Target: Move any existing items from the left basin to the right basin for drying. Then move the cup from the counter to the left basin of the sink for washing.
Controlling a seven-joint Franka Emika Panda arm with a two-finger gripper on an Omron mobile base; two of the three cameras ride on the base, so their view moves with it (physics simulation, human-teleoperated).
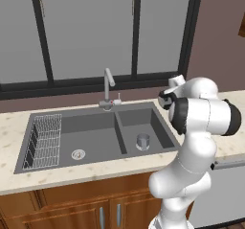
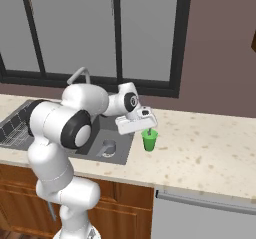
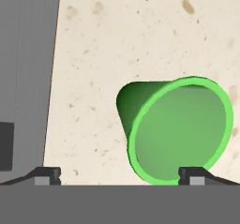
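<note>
You have the gripper (image 2: 148, 129) poised just above the cup (image 2: 149, 140), which stands upright on the counter (image 2: 210, 143) just to the right of the sink (image 1: 72, 115). In the hand view the cup (image 3: 180, 129) shows its open mouth to the camera, with one fingertip (image 3: 194, 174) over its lower rim and the other well off to the side above bare stone — the jaws are spread wide and hold nothing, with the cup not centred between them.

Look at the left base view: the left basin (image 1: 93, 139) has the white wire rack (image 1: 44, 142) along its far-left side and a round silver drain (image 1: 78, 154) on its floor. The right basin (image 1: 153, 125) contains a grey metallic cylinder (image 1: 142, 141), standing upright. The slim faucet (image 1: 109, 86) rises behind the divider — its spout angled down.
</note>
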